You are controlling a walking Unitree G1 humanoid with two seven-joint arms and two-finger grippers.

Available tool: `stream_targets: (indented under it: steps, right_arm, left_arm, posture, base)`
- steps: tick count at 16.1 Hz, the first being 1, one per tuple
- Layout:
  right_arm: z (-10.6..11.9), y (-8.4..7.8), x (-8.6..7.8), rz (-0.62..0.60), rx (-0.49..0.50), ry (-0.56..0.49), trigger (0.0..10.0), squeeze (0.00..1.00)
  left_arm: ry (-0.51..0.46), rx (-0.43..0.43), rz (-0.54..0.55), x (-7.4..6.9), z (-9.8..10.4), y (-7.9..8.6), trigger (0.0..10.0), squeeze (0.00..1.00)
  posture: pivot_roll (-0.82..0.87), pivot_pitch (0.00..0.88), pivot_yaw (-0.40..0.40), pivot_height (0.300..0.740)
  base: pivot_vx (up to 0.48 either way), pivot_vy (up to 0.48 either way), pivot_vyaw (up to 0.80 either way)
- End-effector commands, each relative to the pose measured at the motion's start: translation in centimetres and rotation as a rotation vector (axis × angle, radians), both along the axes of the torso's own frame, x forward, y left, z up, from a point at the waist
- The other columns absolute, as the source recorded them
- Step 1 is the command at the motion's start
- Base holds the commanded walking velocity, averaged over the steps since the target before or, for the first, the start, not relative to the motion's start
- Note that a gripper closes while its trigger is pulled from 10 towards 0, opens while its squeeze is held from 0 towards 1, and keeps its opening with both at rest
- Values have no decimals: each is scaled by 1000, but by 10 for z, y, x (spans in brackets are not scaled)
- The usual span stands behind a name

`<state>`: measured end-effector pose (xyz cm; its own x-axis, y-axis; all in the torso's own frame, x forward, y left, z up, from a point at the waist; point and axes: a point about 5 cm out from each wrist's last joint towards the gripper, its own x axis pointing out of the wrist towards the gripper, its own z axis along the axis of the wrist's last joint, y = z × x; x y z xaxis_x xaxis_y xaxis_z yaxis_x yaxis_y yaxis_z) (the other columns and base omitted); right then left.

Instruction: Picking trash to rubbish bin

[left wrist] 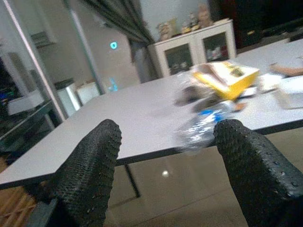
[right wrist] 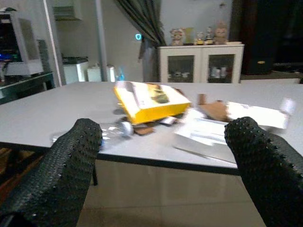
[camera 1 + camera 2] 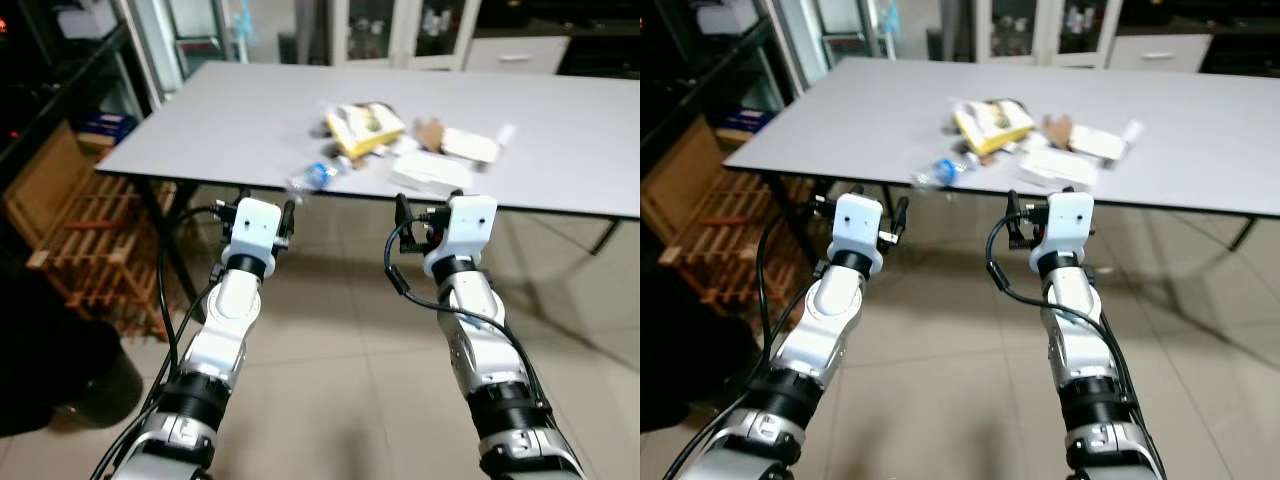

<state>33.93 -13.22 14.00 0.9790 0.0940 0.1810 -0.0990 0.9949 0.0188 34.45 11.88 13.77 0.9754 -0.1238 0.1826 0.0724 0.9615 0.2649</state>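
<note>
Approach step, I judge — both tools, left (image 3: 263, 207) and right (image 3: 432, 214), hang fingers apart, empty, short of the worktop (image 3: 240, 120). Next comes closing in on the bottle (image 3: 312, 178) at the near edge of the trash — probably with the left tool.

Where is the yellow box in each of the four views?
Left eye view: yellow box at upper centre, in the trash pile.
Right eye view: upper centre.
Left wrist view: upper right.
Right wrist view: centre.
Shared landmark: the clear plastic bottle lying beside it on the table.
</note>
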Motion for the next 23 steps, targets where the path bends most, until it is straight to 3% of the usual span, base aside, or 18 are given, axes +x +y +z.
stream_targets:
  steps: [1,7,23]
  right_arm:
    - [5,7,1,21,10,-15,10000,0]
    - [3,9,2,71,-12,3,10000,0]
    - [3,9,3,65,-9,9,10000,0]
  left_arm:
    - [-7,6,24,2,2,7,10000,0]
    - [-3,6,28,2,1,8,10000,0]
    - [-8,8,18,2,3,5,10000,0]
  posture:
    - [17,24,30,740]
    - [25,36,22,740]
    - [26,43,19,740]
  base:
    - [469,0,0]
    - [464,0,0]
    - [425,0,0]
